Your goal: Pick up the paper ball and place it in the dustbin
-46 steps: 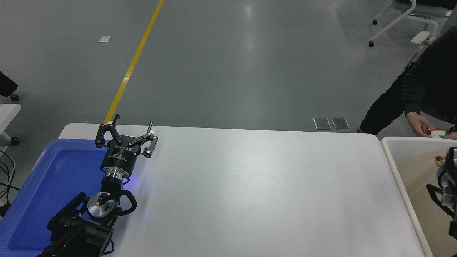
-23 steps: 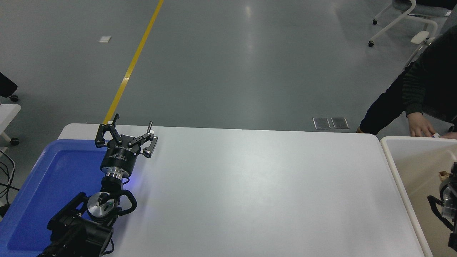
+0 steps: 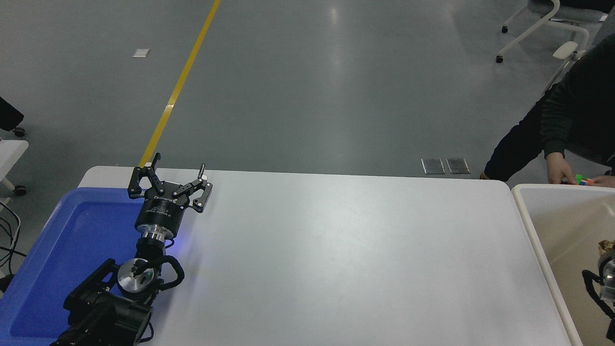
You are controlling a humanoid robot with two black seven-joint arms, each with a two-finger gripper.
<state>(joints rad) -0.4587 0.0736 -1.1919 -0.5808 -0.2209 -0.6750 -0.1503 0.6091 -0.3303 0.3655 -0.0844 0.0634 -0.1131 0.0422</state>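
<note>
The paper ball [image 3: 606,247] shows as a small tan wad at the right edge, inside the cream-white dustbin [image 3: 524,211]. My right gripper [image 3: 607,257] is mostly cut off by the picture's edge; it sits inside the bin with the ball at its tip and looks shut on it. My left gripper [image 3: 170,180] is open and empty, parked at the lower left beside the blue tray.
A shallow blue tray [image 3: 72,240] lies at the table's left end under the left arm. A person's hand [image 3: 557,168] holds a small coloured cube [image 3: 584,181] just behind the dustbin's far rim. The white table [image 3: 336,250] spans the middle.
My right gripper and the paper ball have moved together down and to the right inside the dustbin. The person's hand has shifted at the bin's far rim. The left arm is still.
</note>
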